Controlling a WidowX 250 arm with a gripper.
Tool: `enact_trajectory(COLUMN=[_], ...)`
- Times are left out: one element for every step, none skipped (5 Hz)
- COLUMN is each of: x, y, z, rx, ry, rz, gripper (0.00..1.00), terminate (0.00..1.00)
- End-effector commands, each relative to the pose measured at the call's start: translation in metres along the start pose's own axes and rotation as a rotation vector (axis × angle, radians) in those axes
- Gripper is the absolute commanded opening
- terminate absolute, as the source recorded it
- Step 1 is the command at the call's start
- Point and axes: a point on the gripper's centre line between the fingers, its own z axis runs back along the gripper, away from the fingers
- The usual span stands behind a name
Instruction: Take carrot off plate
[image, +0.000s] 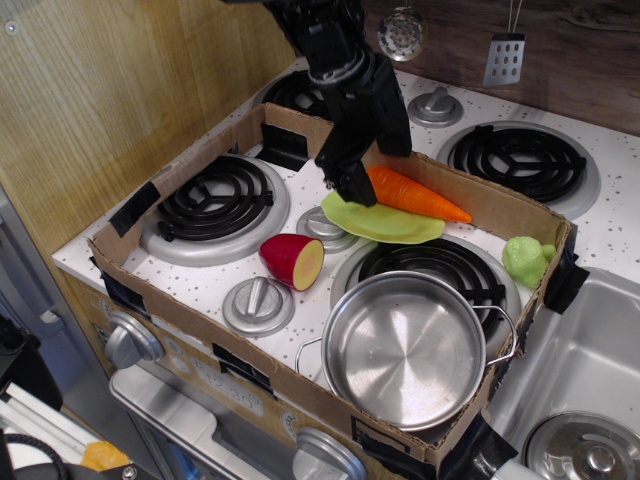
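Note:
The orange carrot (415, 195) lies on the lime-green plate (385, 224), with its tip pointing right and its thick end to the left. The plate rests across a knob and the edge of the front right burner inside the cardboard box. My black gripper (352, 186) is down at the carrot's thick left end and hides the green stem. Its fingers (347, 178) reach to the plate's left edge. The dark fingers block the view, so I cannot tell whether they are closed on the carrot.
A cardboard box wall (180, 170) rings the stove top. Inside it are a halved red and yellow fruit (293, 260), a steel pot (405, 350) at the front and a lumpy green toy vegetable (527, 259) at the right. A sink (580, 380) lies further right.

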Motion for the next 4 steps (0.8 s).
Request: enact_trajectory(x=[-0.002,-0.007,-0.007,-0.006], y=[0.002,0.001,-0.004,-0.008], z=[-0.001,-0.003,-0.004,-0.005], rx=[-0.054,-0.082,-0.100,-0.127], ry=[-0.009,0.005,0.005,0.000], rz=[0.059,0.097,0.143,0.177], gripper=[1.00,1.00,1.00,1.00], terminate=[0.00,0.00,0.00,0.00])
